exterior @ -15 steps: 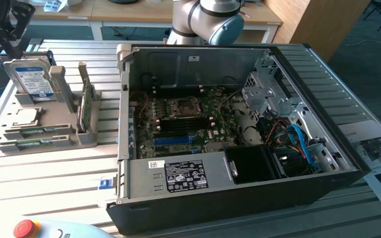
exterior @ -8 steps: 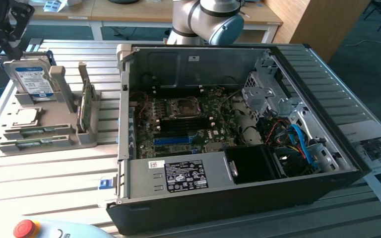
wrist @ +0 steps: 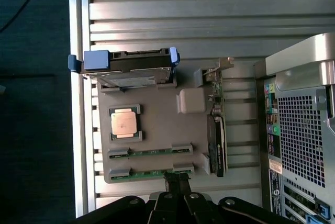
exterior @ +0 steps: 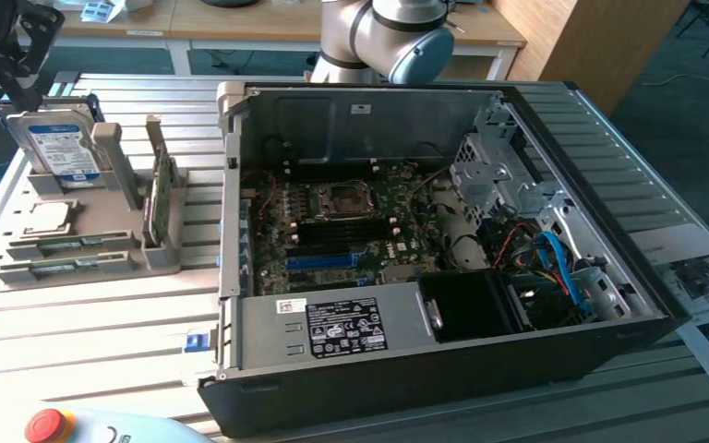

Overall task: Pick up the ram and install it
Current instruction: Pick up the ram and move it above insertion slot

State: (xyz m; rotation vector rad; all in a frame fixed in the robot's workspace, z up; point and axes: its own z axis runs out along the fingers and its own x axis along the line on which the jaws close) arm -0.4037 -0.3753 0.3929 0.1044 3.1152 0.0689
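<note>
The pincer (wrist: 177,182), fingers pressed together and pinching nothing, hung high above the ram (wrist: 149,172) — a long, thin green stick seated in the nearest slot of the grey holder (wrist: 157,114). 1 more stick (wrist: 152,152) sat just beyond it, then a processor chip (wrist: 125,123) and, farthest, the hard drive (wrist: 131,69).

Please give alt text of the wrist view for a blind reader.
The shut black tool hangs above a grey parts holder, over one of two thin green ram sticks in its slots. The holder also carries a square silver chip, a silver hard drive and a green circuit card.
</note>
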